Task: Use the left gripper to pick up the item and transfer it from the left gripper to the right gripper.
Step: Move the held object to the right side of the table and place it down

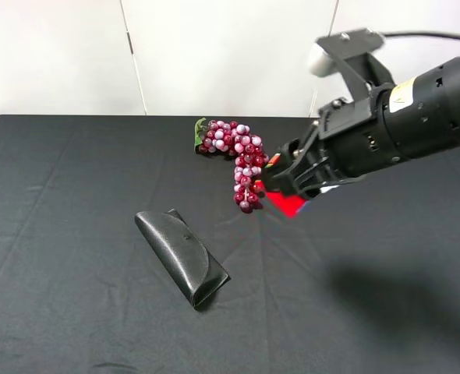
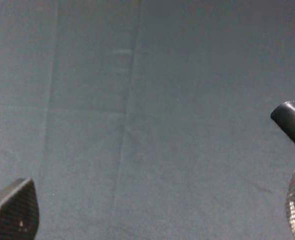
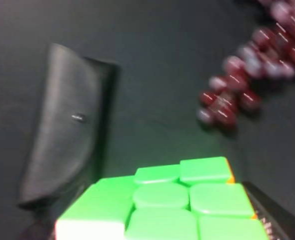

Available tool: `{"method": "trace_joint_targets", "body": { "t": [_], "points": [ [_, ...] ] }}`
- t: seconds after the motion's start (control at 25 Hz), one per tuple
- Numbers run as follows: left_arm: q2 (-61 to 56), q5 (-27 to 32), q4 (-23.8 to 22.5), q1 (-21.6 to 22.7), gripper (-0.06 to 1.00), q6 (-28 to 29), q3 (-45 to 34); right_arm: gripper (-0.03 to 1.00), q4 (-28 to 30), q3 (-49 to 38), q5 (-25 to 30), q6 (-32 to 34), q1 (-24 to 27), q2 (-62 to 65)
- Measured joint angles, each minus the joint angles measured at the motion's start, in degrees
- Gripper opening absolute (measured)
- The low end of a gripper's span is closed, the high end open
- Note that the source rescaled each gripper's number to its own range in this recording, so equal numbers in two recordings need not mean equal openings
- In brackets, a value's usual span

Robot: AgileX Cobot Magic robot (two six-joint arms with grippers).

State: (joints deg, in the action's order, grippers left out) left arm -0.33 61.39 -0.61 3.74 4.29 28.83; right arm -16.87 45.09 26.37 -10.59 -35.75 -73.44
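Matt black cloth table [image 1: 74, 312]; glossy plastic cube [image 3: 177, 205]; grained case [image 1: 182, 255].

A black, textured glasses case with a rounded flap [image 1: 182, 257] lies diagonally on the black cloth-covered table [image 1: 58, 195]. A bunch of glossy red and pink grapes with a green leaf [image 1: 242, 162] lies well apart from it, nearer the white panelled wall [image 1: 214, 54].

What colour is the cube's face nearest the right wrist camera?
The cube shows bright green, clearest in right wrist view.
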Motion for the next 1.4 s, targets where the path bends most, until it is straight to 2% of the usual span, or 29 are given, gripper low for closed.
{"method": "trace_joint_targets", "body": {
  "t": [0.24,0.48,0.84,1.4],
  "points": [
    [0.00,0.00,0.00,0.00,0.97,0.00,0.00,0.00,1.02,0.00,3.49,-0.46,9.06,-7.33],
    [0.00,0.00,-0.05,0.00,0.97,0.00,0.00,0.00,1.51,1.32,4.54,-3.73,13.80,-15.09],
    [0.00,-0.13,-0.18,0.00,0.97,0.00,0.00,0.00,3.84,8.56,5.41,-4.80,14.45,-23.96],
    [0.00,-0.13,-0.18,0.00,0.97,0.00,0.00,0.00,6.15,8.88,2.81,-3.33,14.45,-28.08]
  ]
}}
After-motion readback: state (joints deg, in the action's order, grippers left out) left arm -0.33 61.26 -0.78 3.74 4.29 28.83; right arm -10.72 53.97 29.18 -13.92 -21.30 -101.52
